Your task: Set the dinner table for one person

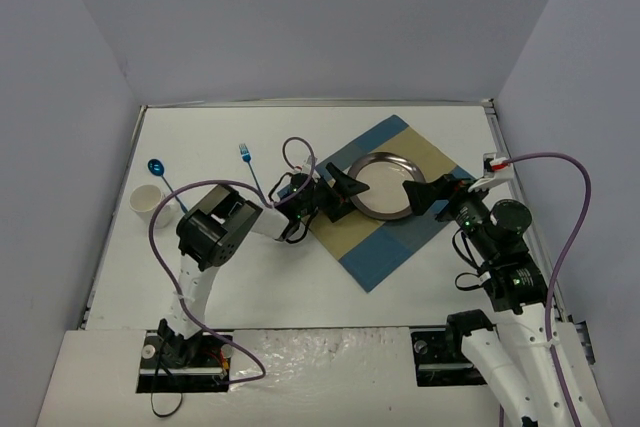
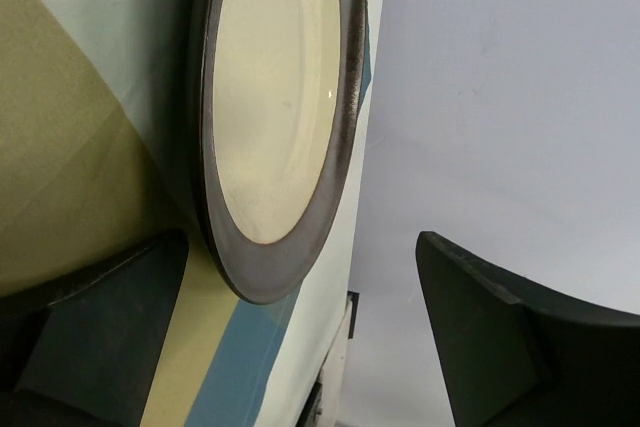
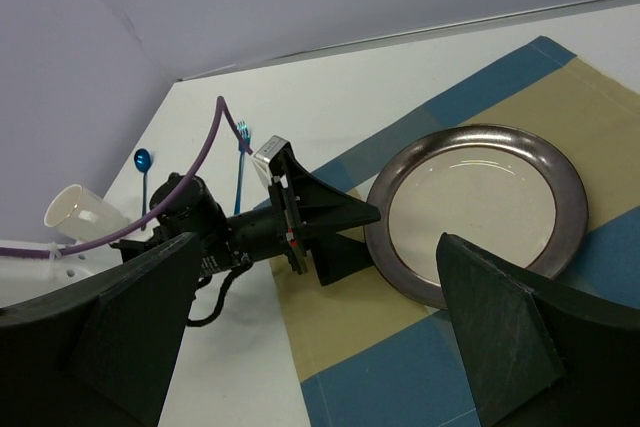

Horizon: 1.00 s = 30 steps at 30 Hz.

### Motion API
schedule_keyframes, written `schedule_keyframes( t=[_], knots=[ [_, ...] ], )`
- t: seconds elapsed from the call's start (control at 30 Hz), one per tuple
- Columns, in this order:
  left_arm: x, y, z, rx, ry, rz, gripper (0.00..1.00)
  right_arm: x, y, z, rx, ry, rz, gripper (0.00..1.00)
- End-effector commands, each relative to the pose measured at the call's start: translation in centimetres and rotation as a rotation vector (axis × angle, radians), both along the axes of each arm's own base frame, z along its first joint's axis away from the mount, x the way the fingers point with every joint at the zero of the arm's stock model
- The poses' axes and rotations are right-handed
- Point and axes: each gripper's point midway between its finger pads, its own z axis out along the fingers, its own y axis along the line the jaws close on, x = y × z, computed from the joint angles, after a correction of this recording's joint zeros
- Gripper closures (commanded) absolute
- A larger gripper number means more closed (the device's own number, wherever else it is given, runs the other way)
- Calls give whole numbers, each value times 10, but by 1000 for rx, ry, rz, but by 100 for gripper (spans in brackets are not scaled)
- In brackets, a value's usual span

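— How's the tabletop (image 1: 290, 287) looking?
— Plain white, big and flat, lavender-grey walls (image 1: 300, 17) round it, spreading under everything I see.
— Claws?
— My left claw (image 1: 350, 199) gapes wide at the left rim of the plate (image 1: 385, 185). The right claw (image 1: 420, 202) is wide too, opposite, over the checked placemat (image 1: 375, 257).

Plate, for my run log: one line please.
plate on placemat | left gripper open, beside rim | right gripper open, high above table | nothing held
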Motion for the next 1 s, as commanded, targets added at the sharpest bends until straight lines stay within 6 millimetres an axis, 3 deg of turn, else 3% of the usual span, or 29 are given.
schedule_keyframes(
  t=[0.0, 0.2, 0.37, 0.5, 0.67, 0.7, 0.73, 0.77, 0.8, 0.9, 0.97],
  knots=[
    [0, 3, 61, -31, -125, 4, 3, 2, 0, 23, 6, -92, -5, 0],
    [-11, 26, 67, 157, -142, 19, 3, 2, -3, 26, -2, -98, -16, 0],
    [-21, 73, 78, 474, -204, 38, 3, 3, -5, 28, -16, -93, -24, 0],
    [-36, 135, 101, 736, -268, 47, 3, 5, -6, 29, -15, -84, -33, 0],
    [-44, 256, 131, 1001, -241, 151, 3, 11, 3, 21, -8, -38, 7, 0],
    [-48, 271, 136, 1024, -230, 167, 3, 13, 5, 18, -3, -24, 12, 0],
    [-50, 292, 139, 1054, -212, 193, 3, 14, 6, 15, 1, -7, 18, 0],
    [-50, 326, 141, 1102, -180, 238, 3, 16, 9, 11, 2, 11, 29, 0],
    [-56, 330, 142, 1121, -184, 218, 3, 16, 9, 10, 2, 11, 30, 0],
    [-61, 419, 139, 1163, -41, 356, 3, 16, 15, 5, -4, 27, 66, 0],
    [-64, 446, 136, 1148, 13, 397, 4, 14, 18, 3, -7, 32, 87, 0]
  ],
)
